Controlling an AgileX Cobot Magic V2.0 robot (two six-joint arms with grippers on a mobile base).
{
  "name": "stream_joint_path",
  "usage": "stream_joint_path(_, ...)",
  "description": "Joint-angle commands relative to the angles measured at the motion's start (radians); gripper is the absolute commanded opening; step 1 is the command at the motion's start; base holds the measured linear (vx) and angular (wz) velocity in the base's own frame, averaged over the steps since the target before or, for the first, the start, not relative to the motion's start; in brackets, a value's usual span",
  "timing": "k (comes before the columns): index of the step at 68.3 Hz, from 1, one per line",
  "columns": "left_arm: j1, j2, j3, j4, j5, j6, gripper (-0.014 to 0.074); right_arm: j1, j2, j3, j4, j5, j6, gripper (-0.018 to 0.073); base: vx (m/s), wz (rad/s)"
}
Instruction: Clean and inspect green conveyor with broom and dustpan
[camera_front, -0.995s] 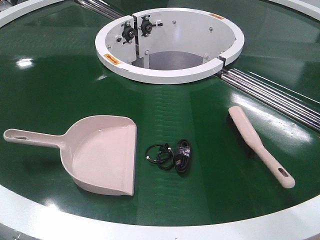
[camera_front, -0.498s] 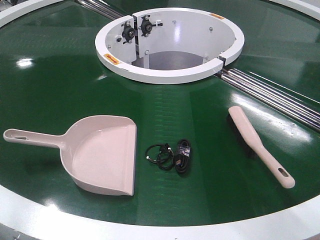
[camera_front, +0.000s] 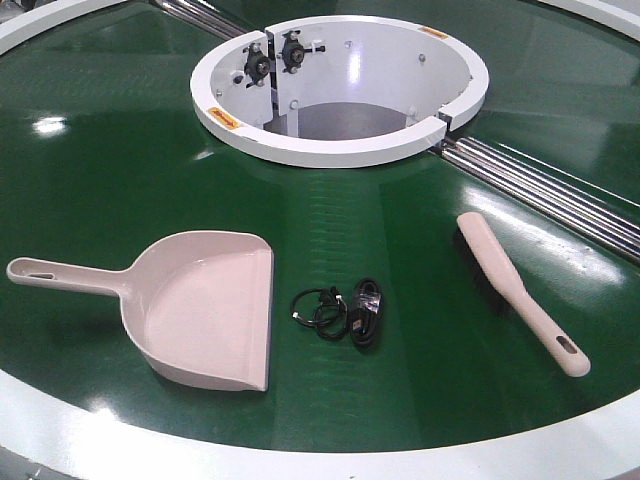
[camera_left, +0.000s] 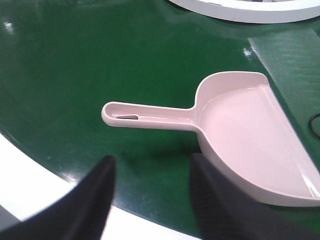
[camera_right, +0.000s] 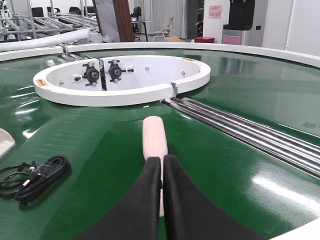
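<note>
The dustpan (camera_left: 245, 130) looks light, stiff and slick; its mid-frame handle suits gripping. The left gripper (camera_left: 150, 160) gapes; the right gripper (camera_right: 162, 159) is closed.

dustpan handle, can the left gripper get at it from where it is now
Probably yes. The left gripper is open, the dustpan handle lies flat just ahead of it, and only bare green conveyor shows between them.

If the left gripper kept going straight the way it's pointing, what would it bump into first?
Probably the dustpan, at its handle, which lies crosswise just ahead of the open left gripper. Depth is unclear, so it might touch the green conveyor just short of it.
</note>
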Motion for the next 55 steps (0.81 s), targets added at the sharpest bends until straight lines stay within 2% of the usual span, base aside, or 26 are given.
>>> stream_joint_path(1,-0.007,0.002,-0.037,-0.009,-0.076,0.000,0.0504,-0.001,-0.010,0.003,-0.006,-0.078,0.000,-0.0008,0.00,0.00)
stream_joint_path(8,-0.007,0.002,-0.037,-0.009,-0.075,0.000,0.0574,-0.001,-0.010,0.003,-0.006,-0.078,0.000,-0.0008,0.00,0.00)
stream_joint_path(18,-0.007,0.002,-0.043,-0.040,-0.070,-0.006,0.0575,-0.001,-0.010,0.003,-0.006,-0.078,0.000,-0.0008,0.00,0.00)
stream_joint_path(25,-0.007,0.055,-0.130,-0.021,0.026,0.067,0.0565,-0.001,-0.010,0.003,-0.006,-0.078,0.000,-0.0008,0.00,0.00)
stream_joint_path(33,-0.007,0.190,-0.301,-0.016,0.142,0.141,0.0565,-0.001,-0.010,0.003,-0.006,-0.078,0.000,-0.0008,0.00,0.00)
stream_joint_path(40,-0.007,0.329,-0.448,-0.018,0.232,0.259,0.0565,-0.001,-0.010,0.003,-0.006,-0.078,0.000,-0.0008,0.00,0.00)
stream_joint_path(44,-0.007,0.411,-0.525,-0.019,0.290,0.351,0.0565,-0.001,-0.010,0.003,-0.006,-0.078,0.000,-0.0008,0.00,0.00)
stream_joint_path(50,-0.007,0.536,-0.638,-0.017,0.382,0.530,0.0565,-0.001,-0.010,0.003,-0.006,-0.078,0.000,-0.0008,0.00,0.00)
stream_joint_path(55,-0.013,0.634,-0.719,-0.031,0.444,0.618,0.0565,-0.001,-0.010,0.003,-0.006,-0.078,0.000,-0.0008,0.00,0.00)
